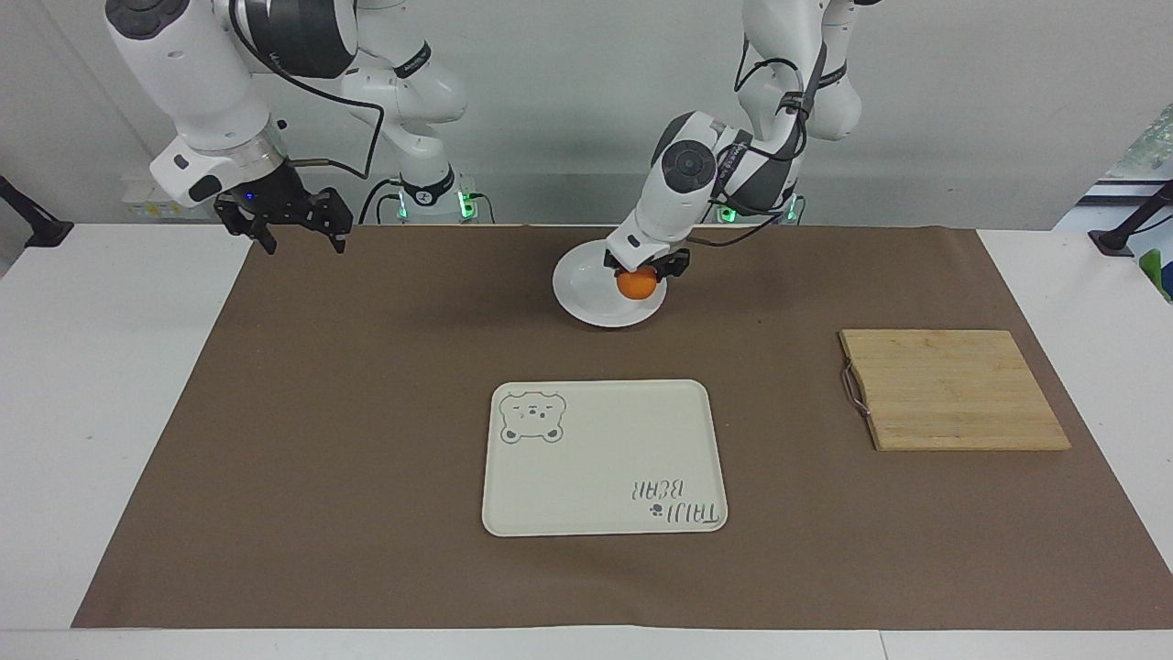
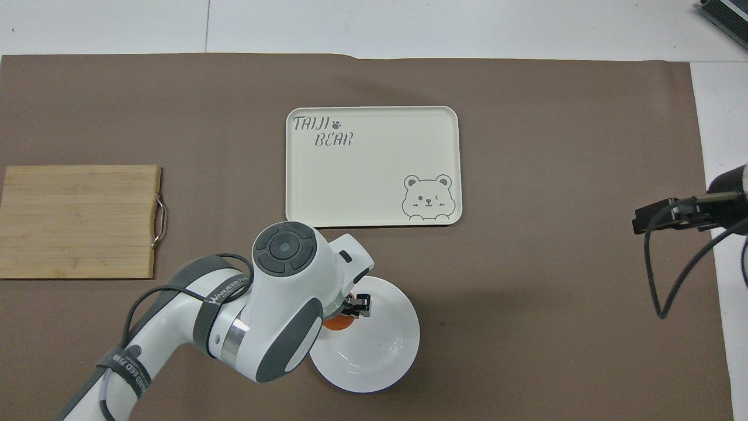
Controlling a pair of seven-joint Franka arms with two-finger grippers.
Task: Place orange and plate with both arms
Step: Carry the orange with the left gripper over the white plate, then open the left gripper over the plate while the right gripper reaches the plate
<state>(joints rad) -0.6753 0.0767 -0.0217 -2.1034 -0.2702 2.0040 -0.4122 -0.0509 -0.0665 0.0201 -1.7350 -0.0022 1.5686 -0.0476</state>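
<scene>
Now orange [image 1: 637, 285] round, no long axis; gripped by left gripper [image 1: 641, 272], wrist tilted, over plate [image 1: 586, 293]. Right gripper [image 1: 291, 223] held up, fingers spread.

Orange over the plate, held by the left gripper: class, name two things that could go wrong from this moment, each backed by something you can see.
1. The left gripper holds the orange over the plate, near the rim at the left arm's end rather than the middle. Released there, the round fruit might roll off the shallow dish onto the brown mat.
2. The gripper sits low over that rim; pressing down further could tip or shift the plate.
</scene>
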